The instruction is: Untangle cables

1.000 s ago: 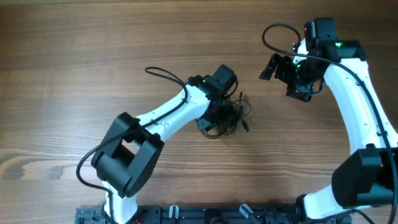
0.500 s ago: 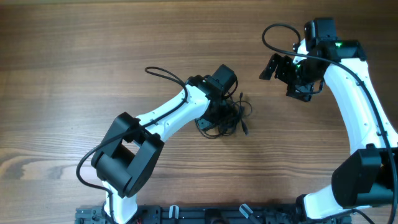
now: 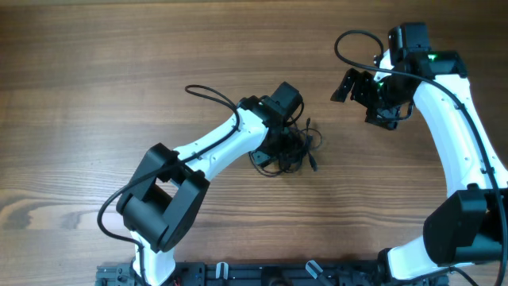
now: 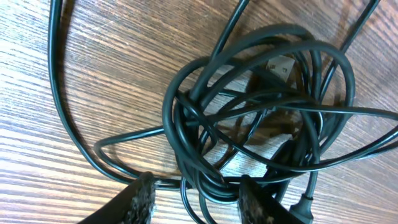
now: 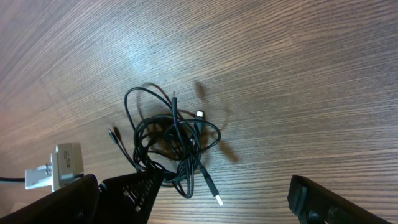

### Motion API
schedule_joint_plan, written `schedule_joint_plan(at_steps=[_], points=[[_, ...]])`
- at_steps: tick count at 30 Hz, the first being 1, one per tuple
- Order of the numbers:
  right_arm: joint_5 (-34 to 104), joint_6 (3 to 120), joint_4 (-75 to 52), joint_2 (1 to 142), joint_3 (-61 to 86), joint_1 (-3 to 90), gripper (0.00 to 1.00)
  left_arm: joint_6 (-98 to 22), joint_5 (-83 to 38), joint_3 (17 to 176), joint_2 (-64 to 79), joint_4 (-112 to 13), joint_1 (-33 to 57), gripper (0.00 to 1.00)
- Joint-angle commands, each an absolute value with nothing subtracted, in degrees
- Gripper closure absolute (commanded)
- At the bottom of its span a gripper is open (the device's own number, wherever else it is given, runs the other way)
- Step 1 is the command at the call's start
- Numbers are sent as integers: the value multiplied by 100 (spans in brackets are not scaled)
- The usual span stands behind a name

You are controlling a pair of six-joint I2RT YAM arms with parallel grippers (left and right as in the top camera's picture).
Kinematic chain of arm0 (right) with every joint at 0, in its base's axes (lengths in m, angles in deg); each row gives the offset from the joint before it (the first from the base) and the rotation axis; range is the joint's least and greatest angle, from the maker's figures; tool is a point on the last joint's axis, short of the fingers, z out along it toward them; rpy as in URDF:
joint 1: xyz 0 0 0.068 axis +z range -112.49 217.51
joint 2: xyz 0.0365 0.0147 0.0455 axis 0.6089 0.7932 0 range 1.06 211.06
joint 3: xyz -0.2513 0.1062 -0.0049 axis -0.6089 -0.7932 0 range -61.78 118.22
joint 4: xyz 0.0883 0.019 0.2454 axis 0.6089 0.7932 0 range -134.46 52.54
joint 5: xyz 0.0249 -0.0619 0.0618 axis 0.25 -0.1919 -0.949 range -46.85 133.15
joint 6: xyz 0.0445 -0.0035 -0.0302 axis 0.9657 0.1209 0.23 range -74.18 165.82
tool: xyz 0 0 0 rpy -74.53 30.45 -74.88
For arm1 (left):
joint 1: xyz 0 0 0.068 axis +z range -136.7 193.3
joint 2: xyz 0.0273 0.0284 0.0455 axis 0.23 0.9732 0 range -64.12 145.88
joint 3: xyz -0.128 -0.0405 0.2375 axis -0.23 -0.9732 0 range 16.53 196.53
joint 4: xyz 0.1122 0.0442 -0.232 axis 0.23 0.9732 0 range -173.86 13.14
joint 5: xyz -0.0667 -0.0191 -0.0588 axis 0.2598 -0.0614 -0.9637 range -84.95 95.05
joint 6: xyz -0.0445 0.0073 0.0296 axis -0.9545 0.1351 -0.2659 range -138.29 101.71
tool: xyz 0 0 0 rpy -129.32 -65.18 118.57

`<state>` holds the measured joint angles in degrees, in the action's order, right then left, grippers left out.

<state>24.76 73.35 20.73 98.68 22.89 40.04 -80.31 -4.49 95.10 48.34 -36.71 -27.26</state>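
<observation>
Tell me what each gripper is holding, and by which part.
The right gripper is open and holds nothing. The left gripper has a finger on each side of the edge of the tangled cables; whether it pinches them cannot be told.

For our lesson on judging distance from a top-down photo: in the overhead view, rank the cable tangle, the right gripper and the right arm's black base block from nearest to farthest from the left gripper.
1. Cable tangle: right at the left gripper, mid-table.
2. Right gripper: farther, toward the upper right.
3. Right arm's black base block: farthest, lower right corner.
</observation>
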Motion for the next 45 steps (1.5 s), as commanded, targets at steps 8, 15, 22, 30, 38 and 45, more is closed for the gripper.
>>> schedule_joint_plan(at_steps=[8,15,22,30,38,45], points=[[2384,7276,2077,9868,2245,3991,0,-8026,-209,9435,4915,-3867,-2851,69],[2384,7276,2077,9868,2245,3991,0,-8026,-213,9435,5099,-3867,-2931,70],[2384,7274,2077,9868,2245,3991,0,-8026,-213,9435,5151,-3867,-2969,91],[2386,7272,2082,9868,2245,3991,0,-8026,-237,9466,5121,-3872,-2956,96],[2345,7108,2189,9868,2245,4012,0,-7856,-742,9809,4334,-3937,-2663,96],[1195,5674,2265,9868,2245,4360,0,-8017,-1039,9824,3416,-4195,-2103,96]])
